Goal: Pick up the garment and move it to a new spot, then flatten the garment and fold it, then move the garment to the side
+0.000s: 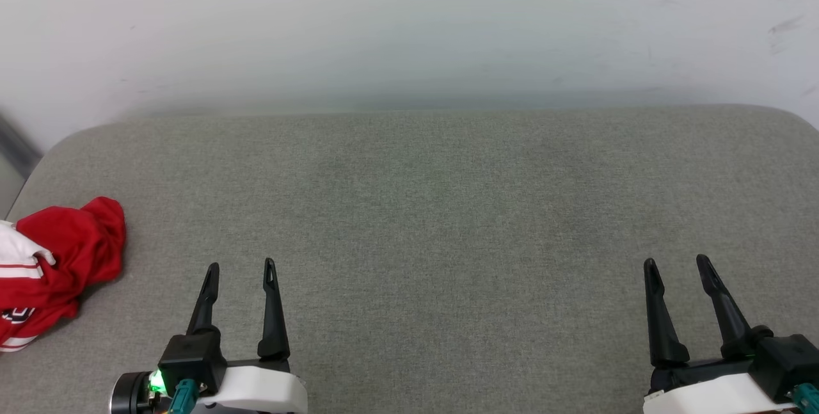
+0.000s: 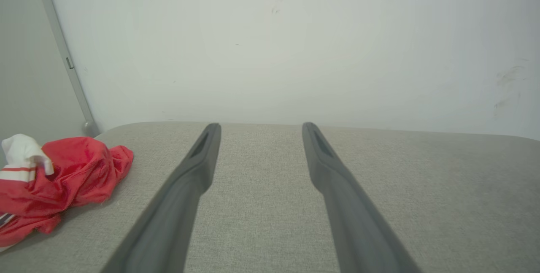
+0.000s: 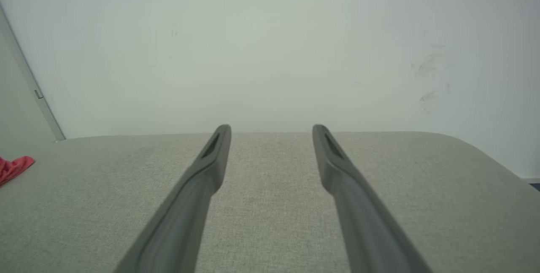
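My left gripper (image 1: 241,265) and right gripper (image 1: 677,262) hover spread and empty over the grey cushion (image 1: 448,209); the garment (image 1: 61,260) lies crumpled at far left.

thin red cloth garment (image 1: 70,247) — matt woven cushion (image 1: 448,209)

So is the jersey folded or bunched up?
Bunched up: the jersey lies in a crumpled red-and-white heap at the left edge of the cushion.
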Motion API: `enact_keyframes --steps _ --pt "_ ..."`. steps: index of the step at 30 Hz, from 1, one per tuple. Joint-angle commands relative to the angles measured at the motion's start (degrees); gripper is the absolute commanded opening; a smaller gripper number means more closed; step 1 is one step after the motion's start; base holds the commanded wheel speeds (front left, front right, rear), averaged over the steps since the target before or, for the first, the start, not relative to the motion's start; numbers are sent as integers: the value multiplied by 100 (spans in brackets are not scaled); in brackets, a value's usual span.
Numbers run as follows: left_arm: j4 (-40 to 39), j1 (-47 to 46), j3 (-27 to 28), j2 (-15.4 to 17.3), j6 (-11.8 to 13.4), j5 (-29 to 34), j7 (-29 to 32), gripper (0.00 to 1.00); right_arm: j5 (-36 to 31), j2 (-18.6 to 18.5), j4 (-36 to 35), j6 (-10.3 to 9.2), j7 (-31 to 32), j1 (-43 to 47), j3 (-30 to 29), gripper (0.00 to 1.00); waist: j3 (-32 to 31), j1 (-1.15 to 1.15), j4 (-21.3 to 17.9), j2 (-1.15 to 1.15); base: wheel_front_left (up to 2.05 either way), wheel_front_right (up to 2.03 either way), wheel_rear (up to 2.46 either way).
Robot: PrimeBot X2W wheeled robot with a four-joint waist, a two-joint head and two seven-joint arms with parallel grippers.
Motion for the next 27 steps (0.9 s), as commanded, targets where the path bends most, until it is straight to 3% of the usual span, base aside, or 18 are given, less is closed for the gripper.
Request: enact_keyframes --steps 1,16,27 --pt "9 47 16 9 -13 -23 -30 100 39 15 19 -1 -18 35 -5 100 0 0 2 0 0 0 0" --pt "147 23 43 8 -41 -54 -24 100 196 15 71 -1 -17 50 -39 100 15 0 74 0 0 0 0" --pt "155 -11 129 8 21 54 -24 100 132 16 -9 -1 -16 95 9 100 46 0 620 0 0 0 0"
